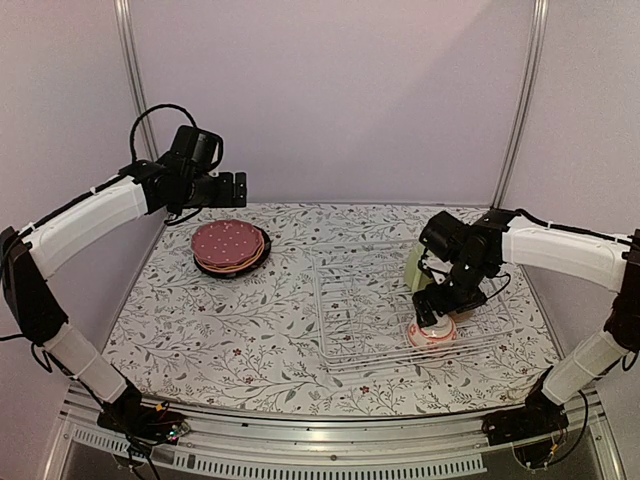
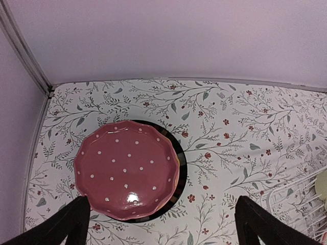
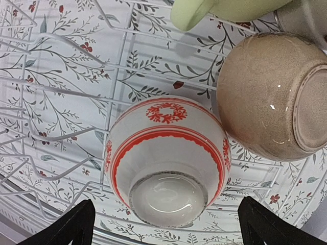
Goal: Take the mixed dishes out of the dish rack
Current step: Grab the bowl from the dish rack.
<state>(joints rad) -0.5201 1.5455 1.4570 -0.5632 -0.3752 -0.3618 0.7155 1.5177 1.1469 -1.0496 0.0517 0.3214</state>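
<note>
The dish rack sits on the right half of the table, its white wires lying over the floral tablecloth. At its near right end a white-and-red bowl rests upside down, foot ring up, with a red wreath and red bands on its side. Just beside it, toward the right of the right wrist view, a tan bowl lies tipped on its side, its base facing right; the two look to be touching or nearly so. Behind them a pale green cup stands at the rack's far right, and only its handle and part of its side show from the wrist.

The right gripper hangs straight over the white-and-red bowl, jaws spread wide. Its dark fingers show at the bottom corners of the wrist view, one on each side of the bowl's foot and not closed on anything.

Well apart from the rack, at the back left of the table, a stack of plates lies flat. The maroon dotted plate is on top, and a dark-rimmed plate shows beneath it.

The left gripper hovers above that stack, near the back wall, with its fingers wide apart and holding nothing
</note>
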